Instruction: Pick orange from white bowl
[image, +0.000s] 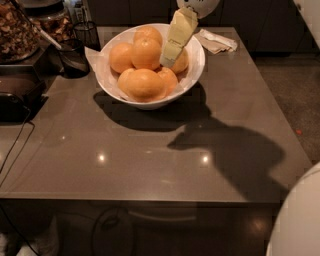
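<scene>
White bowl (198, 66): glossy white, white paper lining. Oranges (145, 84): uniform orange. End effector (170, 59), above the bowl's right half: pale yellow. Counter (150, 155): plain grey-brown. Mesh cup (86, 34): black.

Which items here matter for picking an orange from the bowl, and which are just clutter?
Job:
large glossy white bowl with paper lining
round oranges piled inside it
pale yellow gripper, tip lowered over the bowl's right side, at the oranges

Lying about:
small dark mesh cup left of the bowl
crumpled white napkin
dark pot left of bowl
</scene>
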